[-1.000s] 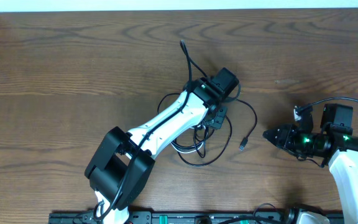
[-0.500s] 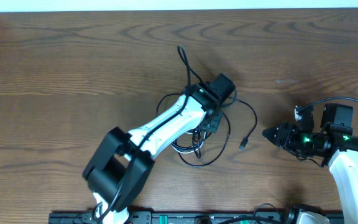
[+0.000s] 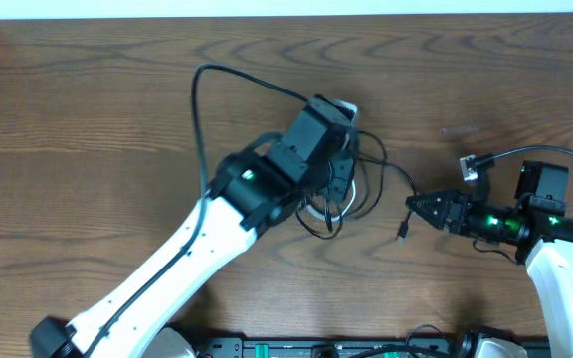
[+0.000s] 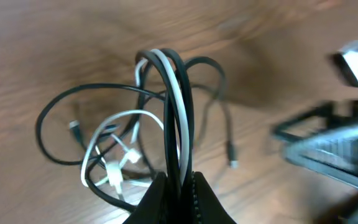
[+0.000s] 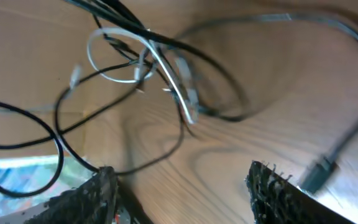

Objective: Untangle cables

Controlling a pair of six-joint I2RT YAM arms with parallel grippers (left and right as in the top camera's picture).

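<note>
Our left fingers (image 4: pixel 157 200) are clamped on a black and a white strand of the cables (image 4: pixel 178 99), whose tangle lies near the middle of the table (image 3: pixel 88 149). Our right fingers (image 5: pixel 277 190) stand apart, gripping nothing, just beside a loose black plug end (image 3: pixel 403 235).

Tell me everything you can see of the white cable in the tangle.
The thin white cable is a slim, smooth, rubbery-looking cord. One stretch rises in a tight arch beside a black cable, both pinched in the shut left gripper, above the brown wooden table. The rest spreads below in a loose loop, crossing black strands, with what look like small white plug ends at its lower side. Whether that loop rests on the wood cannot be told.
</note>
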